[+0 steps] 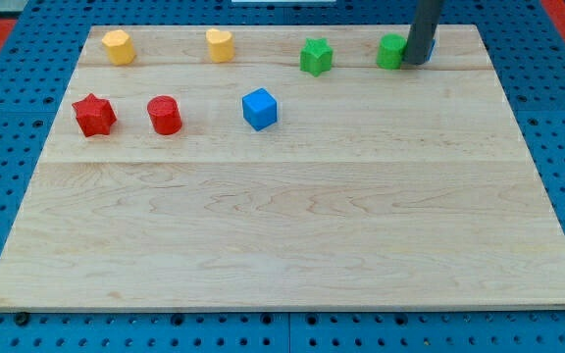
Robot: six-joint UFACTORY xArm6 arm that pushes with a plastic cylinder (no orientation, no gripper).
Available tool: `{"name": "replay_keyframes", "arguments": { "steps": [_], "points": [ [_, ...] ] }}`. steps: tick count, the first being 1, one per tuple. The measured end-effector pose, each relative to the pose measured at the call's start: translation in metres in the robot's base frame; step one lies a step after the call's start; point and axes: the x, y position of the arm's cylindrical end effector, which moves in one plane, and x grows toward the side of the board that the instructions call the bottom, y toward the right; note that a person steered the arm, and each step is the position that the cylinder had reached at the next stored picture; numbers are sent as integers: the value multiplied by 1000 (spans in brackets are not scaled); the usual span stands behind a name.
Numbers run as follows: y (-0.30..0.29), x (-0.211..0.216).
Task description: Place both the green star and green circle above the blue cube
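Green star-shaped block (315,56) lay near the top edge of the pale wooden board (292,235), right of centre. Green round block (391,52) sat further toward the upper right, well apart from the star. My tip (415,62), the lower end of the straight dark rod (423,29), stood just beside the round block's right flank; whether it touched could not be told. The rod came down from the top edge of the frame. It bore no pincer, so nothing was spread or pinched. A sliver of blue (431,46) showed at the rod's right side, shape not readable.

Blue cube (260,108) rested lower and to the left of the star, in the upper middle of the frame.

No containers on the board; all blocks lay loose on the flat surface.

Other pieces: a yellow many-sided block (118,46) in the upper left, a yellow heart-like block (221,44) to its right, a red star-shaped block (94,115) and a red cylinder (165,115) side by side at the left, below the yellows.

Board showed light grain in long planks. It sat on a blue perforated base (8,176).
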Motion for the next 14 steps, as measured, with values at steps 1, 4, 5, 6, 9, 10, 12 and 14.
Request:
{"name": "replay_keyframes", "arguments": {
  "steps": [1,4,5,6,9,10,12,14],
  "points": [
    [8,-11],
    [-39,-12],
    [-97,-3],
    [-81,-28],
    [-157,-18],
    [-158,12],
    [-183,51],
    [-240,75]
  ]
}}
